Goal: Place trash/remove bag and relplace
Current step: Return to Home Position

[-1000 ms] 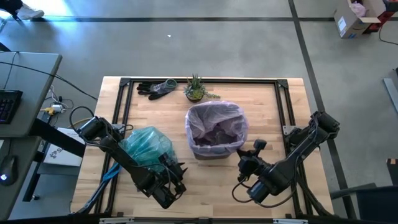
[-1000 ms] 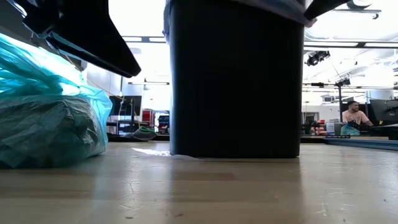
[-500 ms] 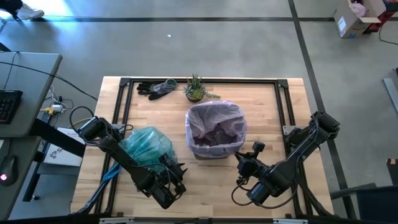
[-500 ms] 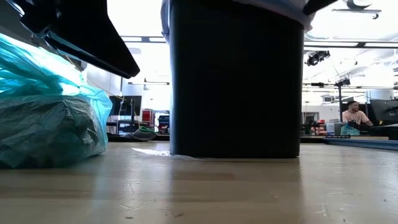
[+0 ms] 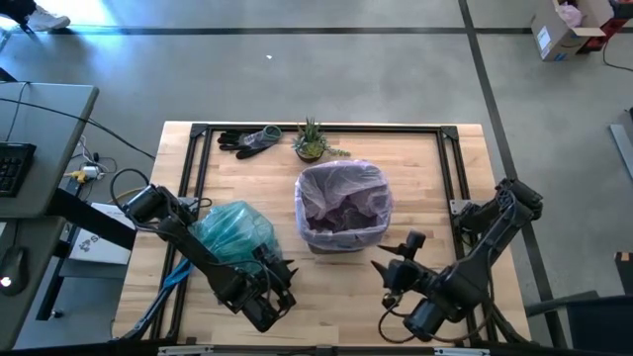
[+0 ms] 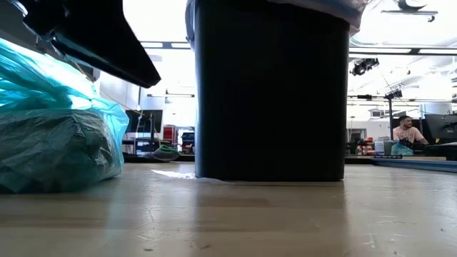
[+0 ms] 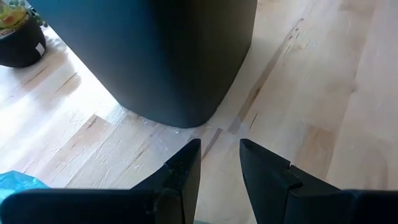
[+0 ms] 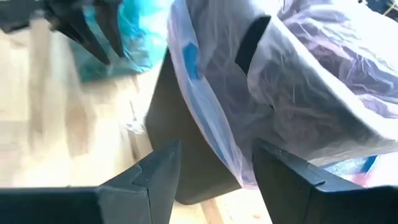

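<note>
In the high view a small green plant (image 5: 312,140) is seen at the upper middle of the wooden table (image 5: 247,168), with dark gloves (image 5: 249,140) laid just to its left. Below the plant a black bin (image 6: 271,93) is stood, lined with a pale pink bag (image 5: 341,198). A cardboard box (image 5: 564,30) is set on the floor at upper right, and a keyboard (image 5: 14,168) is seen at far left.

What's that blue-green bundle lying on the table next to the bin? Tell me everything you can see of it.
It is a teal bag of thin, see-through plastic, heavily wrinkled and bunched into a full, rounded bundle, darker low down as if stuffed. It lies on the wooden table, beside the black bin but apart from it. The left arm passes close by; contact cannot be told.
</note>
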`<state>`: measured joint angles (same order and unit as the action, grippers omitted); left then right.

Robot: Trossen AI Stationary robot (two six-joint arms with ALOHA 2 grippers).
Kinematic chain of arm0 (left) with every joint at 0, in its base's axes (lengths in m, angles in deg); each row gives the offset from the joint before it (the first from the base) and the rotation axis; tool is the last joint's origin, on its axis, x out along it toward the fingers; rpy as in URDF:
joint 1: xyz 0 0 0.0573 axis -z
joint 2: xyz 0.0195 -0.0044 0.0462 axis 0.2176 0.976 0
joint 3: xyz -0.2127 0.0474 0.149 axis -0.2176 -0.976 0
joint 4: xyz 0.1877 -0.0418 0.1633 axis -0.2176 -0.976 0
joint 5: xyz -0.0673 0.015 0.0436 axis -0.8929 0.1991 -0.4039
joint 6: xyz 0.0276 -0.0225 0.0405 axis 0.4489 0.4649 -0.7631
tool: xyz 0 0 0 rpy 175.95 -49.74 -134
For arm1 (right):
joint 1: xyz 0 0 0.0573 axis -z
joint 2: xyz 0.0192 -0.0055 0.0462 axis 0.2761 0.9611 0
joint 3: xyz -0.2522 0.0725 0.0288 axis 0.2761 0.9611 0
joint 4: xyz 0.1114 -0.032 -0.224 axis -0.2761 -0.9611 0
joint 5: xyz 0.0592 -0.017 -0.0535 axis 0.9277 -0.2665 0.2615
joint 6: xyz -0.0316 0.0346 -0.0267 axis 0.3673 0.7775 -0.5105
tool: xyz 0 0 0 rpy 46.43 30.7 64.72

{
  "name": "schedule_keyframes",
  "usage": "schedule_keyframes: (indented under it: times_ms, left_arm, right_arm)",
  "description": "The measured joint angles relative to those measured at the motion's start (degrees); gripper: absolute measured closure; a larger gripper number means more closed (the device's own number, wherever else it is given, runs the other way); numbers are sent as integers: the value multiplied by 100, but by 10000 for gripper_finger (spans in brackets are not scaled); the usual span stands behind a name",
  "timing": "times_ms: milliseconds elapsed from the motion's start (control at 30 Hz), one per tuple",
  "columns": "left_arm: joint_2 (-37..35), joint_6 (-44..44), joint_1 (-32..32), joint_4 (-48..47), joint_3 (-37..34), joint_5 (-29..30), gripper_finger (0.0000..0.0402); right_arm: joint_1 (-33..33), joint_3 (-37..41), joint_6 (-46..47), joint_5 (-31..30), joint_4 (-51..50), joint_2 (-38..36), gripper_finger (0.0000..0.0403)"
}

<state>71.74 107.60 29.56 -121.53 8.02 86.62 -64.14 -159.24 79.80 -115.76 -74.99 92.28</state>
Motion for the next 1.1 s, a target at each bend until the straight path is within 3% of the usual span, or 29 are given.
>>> schedule_keyframes:
  times_ms: [267,467,667,900,1100]
  left_arm:
    - [-365,-421,267,344,0,789,305]
    - [-985,-1268,472,420,0,1476,305]
    - [-1852,-2345,613,420,0,2032,305]
    - [-3006,-3849,671,411,0,2426,305]
    - [-4027,-4500,662,-87,0,2702,305]
  right_arm:
    - [-395,-454,3,-52,126,0,218]
    - [-768,-999,-151,-766,52,0,218]
    - [-1082,-1948,-651,-1509,-435,0,218]
    - [-1205,-3202,-818,-1845,-1650,-33,218]
    - [-1197,-3381,-1657,-1861,-1664,-760,218]
